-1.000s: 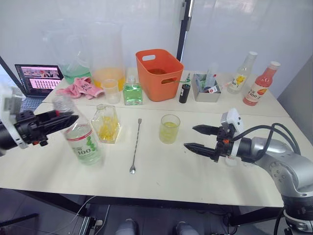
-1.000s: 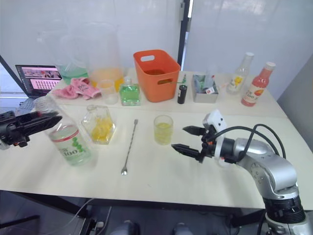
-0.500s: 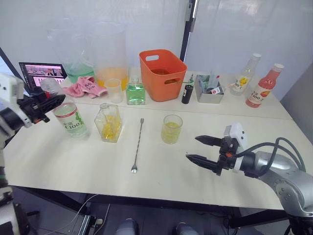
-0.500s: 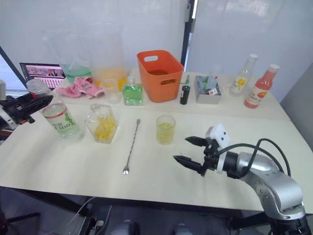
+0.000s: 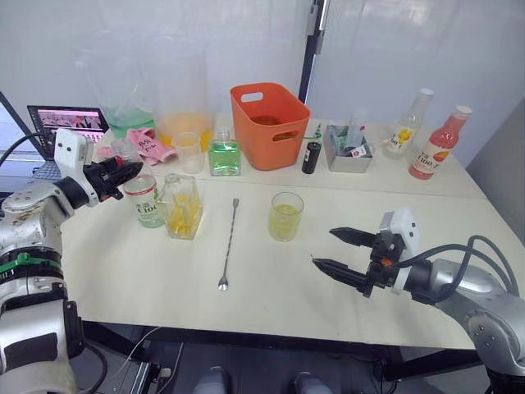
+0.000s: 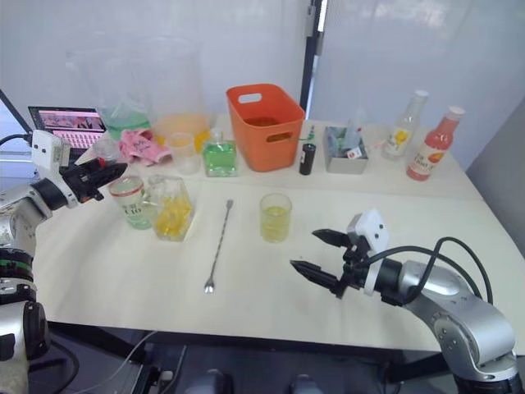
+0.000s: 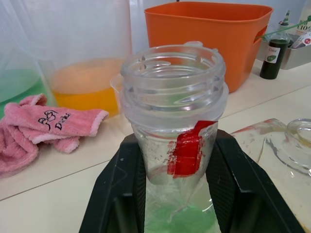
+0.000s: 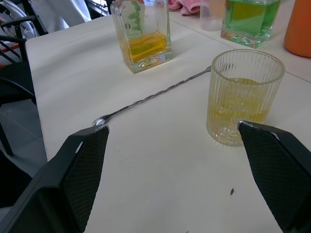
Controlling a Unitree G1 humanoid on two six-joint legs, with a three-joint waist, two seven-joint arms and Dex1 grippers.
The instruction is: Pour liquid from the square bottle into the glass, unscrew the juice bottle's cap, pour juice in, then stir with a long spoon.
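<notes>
Two grippers: your right gripper hangs wide open and empty near the glass; farther off, your left gripper has set the uncapped juice bottle down beside the square bottle, fingers clamped—release, then stir.

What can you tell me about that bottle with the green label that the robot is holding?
The juice bottle is clear plastic with a green-and-white label and pale liquid inside. Its threaded mouth is open, with no cap on, and a torn red strip hangs below the neck. It stands upright on the table beside the square bottle, with the left gripper shut on its neck.
</notes>
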